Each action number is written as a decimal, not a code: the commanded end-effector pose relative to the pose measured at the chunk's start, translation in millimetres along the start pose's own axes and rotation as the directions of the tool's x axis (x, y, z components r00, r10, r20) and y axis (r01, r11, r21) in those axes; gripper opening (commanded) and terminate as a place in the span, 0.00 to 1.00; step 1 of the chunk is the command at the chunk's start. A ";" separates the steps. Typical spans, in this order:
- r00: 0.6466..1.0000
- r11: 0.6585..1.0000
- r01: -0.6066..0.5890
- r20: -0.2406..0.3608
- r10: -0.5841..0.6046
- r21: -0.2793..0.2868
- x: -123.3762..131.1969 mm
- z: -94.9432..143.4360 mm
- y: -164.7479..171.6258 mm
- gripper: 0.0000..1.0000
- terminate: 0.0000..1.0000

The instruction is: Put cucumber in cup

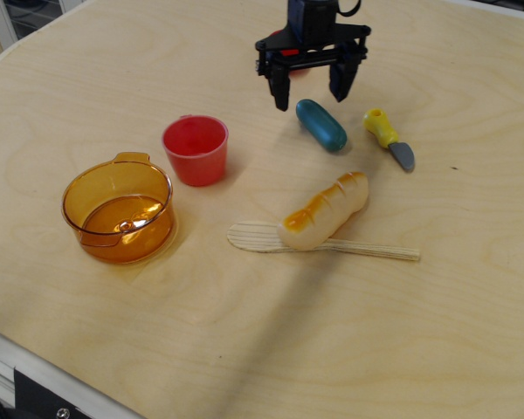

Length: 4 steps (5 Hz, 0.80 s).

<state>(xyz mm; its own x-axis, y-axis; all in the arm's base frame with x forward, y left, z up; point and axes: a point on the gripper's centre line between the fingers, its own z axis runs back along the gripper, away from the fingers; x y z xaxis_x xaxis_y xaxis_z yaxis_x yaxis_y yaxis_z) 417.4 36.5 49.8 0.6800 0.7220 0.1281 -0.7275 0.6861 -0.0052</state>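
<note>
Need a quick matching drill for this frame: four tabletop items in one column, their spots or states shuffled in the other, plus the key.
Items
1. cucumber
2. cup
3. bread loaf
4. toy knife

Places or states
A. lying across the wooden spatula
B. upright, just right of the orange pot
C. right of the cucumber, yellow handle pointing away from the camera
D. on the table under the open tool, not gripped

Pairs: 1-D, 2-B, 3-A, 4-C
</note>
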 end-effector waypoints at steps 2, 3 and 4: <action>0.999 0.998 -0.050 -0.020 0.049 -0.027 23.0 -7.0 -10.0 1.00 0.00; 0.999 0.999 -0.048 -0.014 0.048 -0.013 21.2 -10.2 -10.9 1.00 0.00; 0.999 0.999 -0.041 -0.033 0.042 0.015 22.3 -15.6 -11.3 0.00 0.00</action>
<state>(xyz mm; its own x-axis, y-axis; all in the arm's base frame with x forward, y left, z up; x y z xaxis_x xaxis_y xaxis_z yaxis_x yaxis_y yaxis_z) 427.6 40.1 12.7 0.6592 0.7510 0.0390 -0.7519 0.6574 0.0491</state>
